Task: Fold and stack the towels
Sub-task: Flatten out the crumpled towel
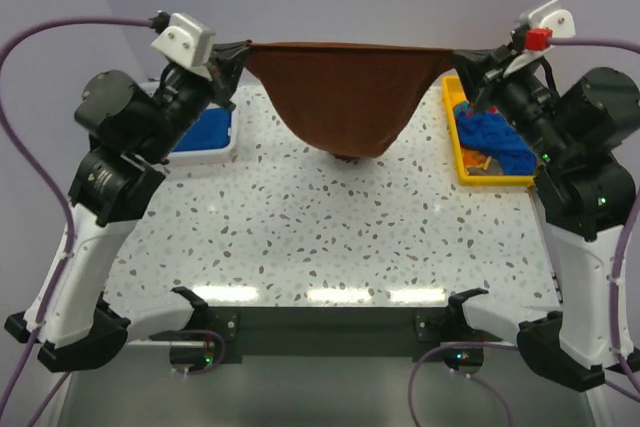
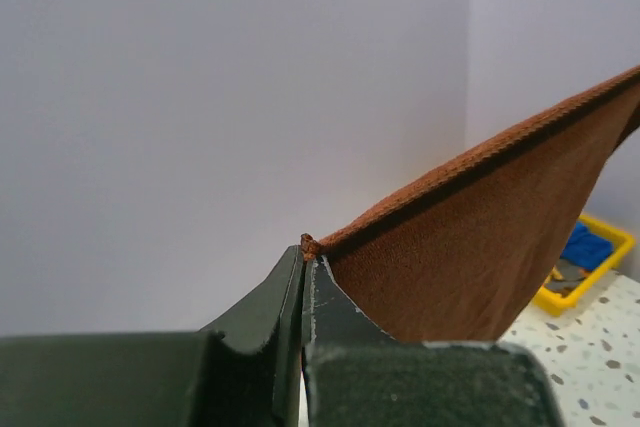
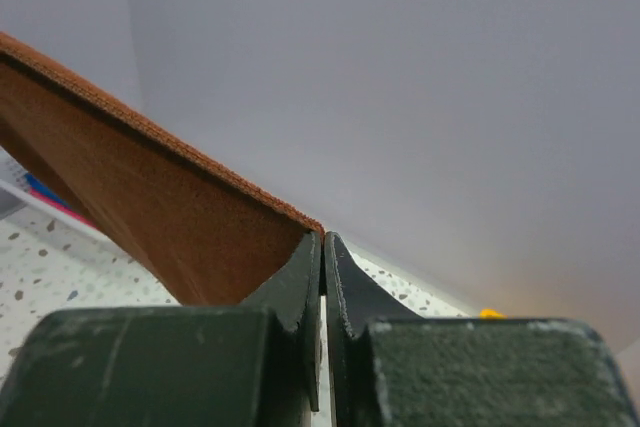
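My left pincer (image 1: 236, 55) is clenched on one top corner of the rust-brown towel (image 1: 345, 97), and my right pincer (image 1: 463, 59) on the other (each nips only the hem's tip). The towel hangs stretched between them over the speckled tabletop (image 1: 300, 227); I cannot tell whether its sagging bottom touches. A crumpled blue towel (image 1: 497, 135) lies in the yellow tray (image 1: 462, 152) to my right.
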`<state>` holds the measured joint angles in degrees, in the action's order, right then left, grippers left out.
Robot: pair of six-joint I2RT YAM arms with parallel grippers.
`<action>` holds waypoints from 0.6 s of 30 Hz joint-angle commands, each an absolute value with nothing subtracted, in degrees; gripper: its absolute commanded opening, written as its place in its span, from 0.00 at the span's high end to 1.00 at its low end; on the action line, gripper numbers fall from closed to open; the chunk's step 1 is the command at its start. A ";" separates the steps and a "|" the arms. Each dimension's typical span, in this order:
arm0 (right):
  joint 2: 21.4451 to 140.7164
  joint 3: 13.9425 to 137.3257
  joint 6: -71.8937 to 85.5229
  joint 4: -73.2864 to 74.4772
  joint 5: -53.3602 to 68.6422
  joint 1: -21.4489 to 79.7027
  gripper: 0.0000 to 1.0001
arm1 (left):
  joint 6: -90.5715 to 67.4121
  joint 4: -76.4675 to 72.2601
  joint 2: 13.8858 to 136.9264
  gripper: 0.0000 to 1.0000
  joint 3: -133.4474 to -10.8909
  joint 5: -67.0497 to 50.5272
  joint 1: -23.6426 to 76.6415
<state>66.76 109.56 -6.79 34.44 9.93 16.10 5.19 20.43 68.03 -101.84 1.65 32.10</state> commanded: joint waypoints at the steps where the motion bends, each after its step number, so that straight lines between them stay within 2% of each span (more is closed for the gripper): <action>1: 62.23 112.14 -11.86 36.55 2.64 13.71 1.00 | 8.00 22.84 60.56 1.00 -106.32 5.72 29.88; 9: 63.54 122.42 -12.57 35.51 0.44 13.71 1.00 | 6.07 27.33 63.71 1.00 -118.73 4.13 29.88; 18: 73.20 122.52 -12.13 27.16 -6.58 13.71 1.00 | 9.22 22.86 76.43 1.00 -123.22 18.79 29.88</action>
